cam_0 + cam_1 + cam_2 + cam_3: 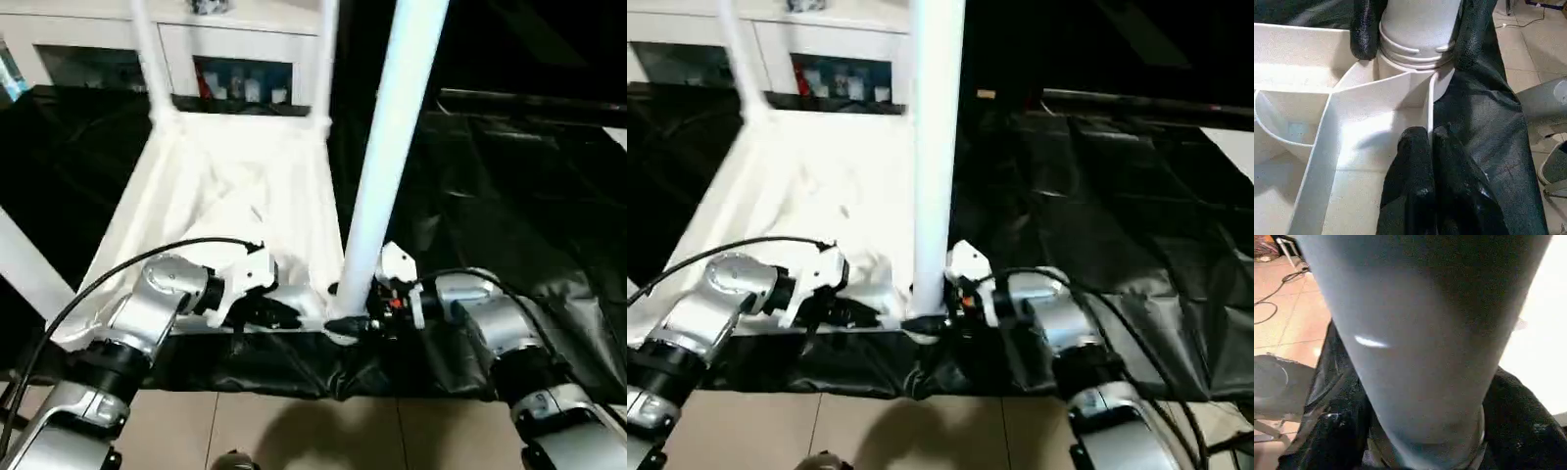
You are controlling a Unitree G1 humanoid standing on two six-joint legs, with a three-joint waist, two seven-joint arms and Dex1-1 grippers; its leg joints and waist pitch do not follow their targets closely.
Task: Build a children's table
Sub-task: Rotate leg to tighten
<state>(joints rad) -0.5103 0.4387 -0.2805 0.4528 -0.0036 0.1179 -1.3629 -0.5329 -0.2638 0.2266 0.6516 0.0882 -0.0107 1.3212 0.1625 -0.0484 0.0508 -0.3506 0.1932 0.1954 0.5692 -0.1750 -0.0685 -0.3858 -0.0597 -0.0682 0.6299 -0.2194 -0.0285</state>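
Pinching the tabletop (235,186) rim, the left gripper (1427,142) sits at nine o'clock of the leg (392,147), which the right gripper (364,311) clamps.

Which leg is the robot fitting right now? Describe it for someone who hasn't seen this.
Find the upturned white tabletop on the black sheet. At its near corner, by the right pincer, one thick white leg stands upright. Unlike the two thin-looking legs at the far corners, it is gripped.

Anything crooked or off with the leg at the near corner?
Yes: the near leg leans right of vertical in the left eye view, and its threaded end is not fully down in the corner socket. The right gripper holds it; the left gripper pinches the tabletop rim.
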